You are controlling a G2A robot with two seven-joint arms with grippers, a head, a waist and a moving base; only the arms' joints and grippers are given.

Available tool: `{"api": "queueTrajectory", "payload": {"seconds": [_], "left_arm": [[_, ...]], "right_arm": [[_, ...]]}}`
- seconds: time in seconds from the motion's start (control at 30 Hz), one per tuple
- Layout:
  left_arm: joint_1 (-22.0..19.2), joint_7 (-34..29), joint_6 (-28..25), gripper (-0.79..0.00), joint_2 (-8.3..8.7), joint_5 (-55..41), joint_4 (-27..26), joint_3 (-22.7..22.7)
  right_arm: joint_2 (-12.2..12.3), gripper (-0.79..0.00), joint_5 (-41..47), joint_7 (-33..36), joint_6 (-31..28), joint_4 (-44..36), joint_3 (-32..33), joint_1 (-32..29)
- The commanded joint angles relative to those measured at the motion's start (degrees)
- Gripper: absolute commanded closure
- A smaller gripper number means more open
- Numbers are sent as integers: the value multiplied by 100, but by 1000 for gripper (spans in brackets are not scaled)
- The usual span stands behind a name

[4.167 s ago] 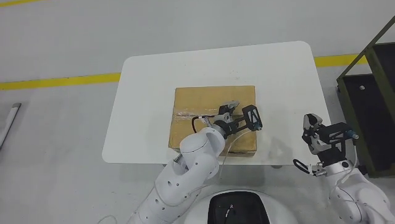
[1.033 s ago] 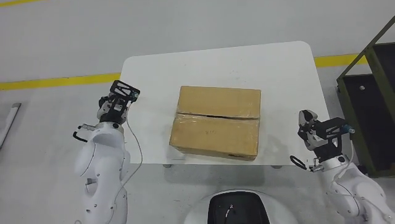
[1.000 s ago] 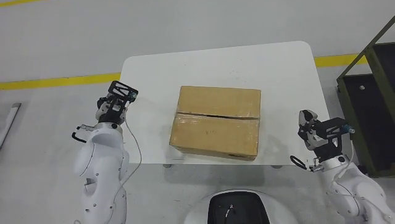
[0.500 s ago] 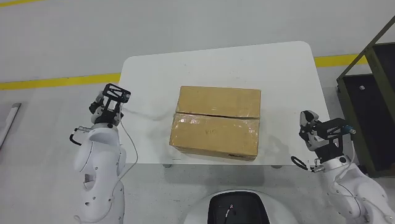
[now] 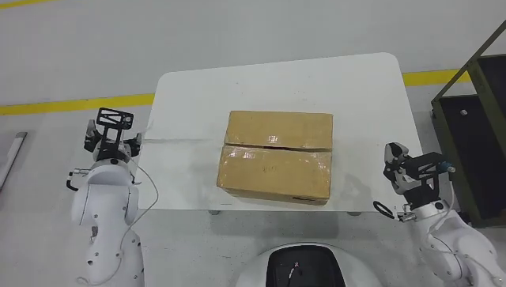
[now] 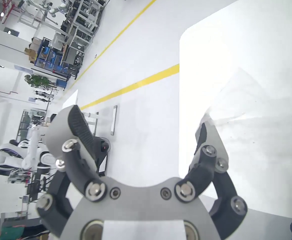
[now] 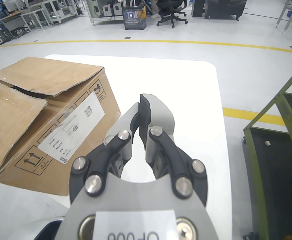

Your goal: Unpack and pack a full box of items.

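Left-hand pincer [image 6: 138, 123] of mine hangs just past the counter's [image 5: 356, 89] left edge, over the floor. Its fingers are spread wide and clamp nothing. What I take for a strip of clear tape [image 6: 236, 96] seems to cling to one finger [image 6: 206, 136] and trail across the counter toward the box [image 5: 277, 156], though it is too faint for me to be sure.

On the other side, my right pincer [image 7: 141, 111] sits by the counter's right edge, apart from the box. Its pads are pressed together on nothing.

The box stands in the middle of the counter. Its two top flaps are down, but from my right wrist the seam between them gapes and one flap rides a little high.

I judge the task barely begun: the seal looks broken, and that is all. The flaps are yet to be folded back, the items lifted out, and then everything packed in again.
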Motion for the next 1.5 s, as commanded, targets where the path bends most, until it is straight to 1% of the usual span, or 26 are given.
{"api": "queueTrajectory", "payload": {"seconds": [0.0, 0.03, 0.1, 0.23, 0.3, 0.4, 0.47, 0.53, 0.63, 0.83, 1.0, 1.1, 1.47], "left_arm": [[-4, 6, 90, -785, 0, -218, 13, -71], [-3, 37, 64, -785, 7, -225, 21, -88], [-2, 113, 56, -785, 13, -330, 34, -98], [23, 164, 85, -785, 21, -386, 16, -37], [41, 213, 142, -785, 18, -435, -14, 25], [39, 266, 126, -785, 28, -449, -27, 61], [36, 284, 136, -785, 34, -452, -25, 89], [26, 322, 142, -785, 40, -483, -21, 101], [25, 378, 172, -785, 44, -544, -44, 143], [0, 566, 155, -785, 60, -936, -100, 62], [-51, 592, 137, -785, 82, -1201, -174, -31], [-104, 638, 207, -785, 82, -1566, -170, -91], [-215, 609, 217, -785, 155, -1639, -207, -243]], "right_arm": [[-2, 0, 37, -2, 2, -25, -13, 12], [-5, 0, 111, -5, -10, -35, -24, 14], [-22, 0, 622, 13, -119, -108, -55, 37], [-7, 0, 1180, 88, -748, -490, -75, 109], [5, 0, 1302, 163, -1060, -675, -139, 149], [22, 0, 1320, 433, -1530, -851, -413, 210], [52, 0, 842, 751, -1790, -887, -573, 303], [58, 0, 503, 843, -1901, -808, -809, 342], [69, 0, -117, 1020, -1853, -658, -1054, 433], [64, 0, -653, 1207, -1450, -346, -1311, 591], [60, 0, -621, 1377, -1218, -255, -1366, 670], [61, 0, -600, 1430, -1147, -228, -1399, 702], [74, 0, -533, 1493, -1022, -197, -1453, 754]]}}
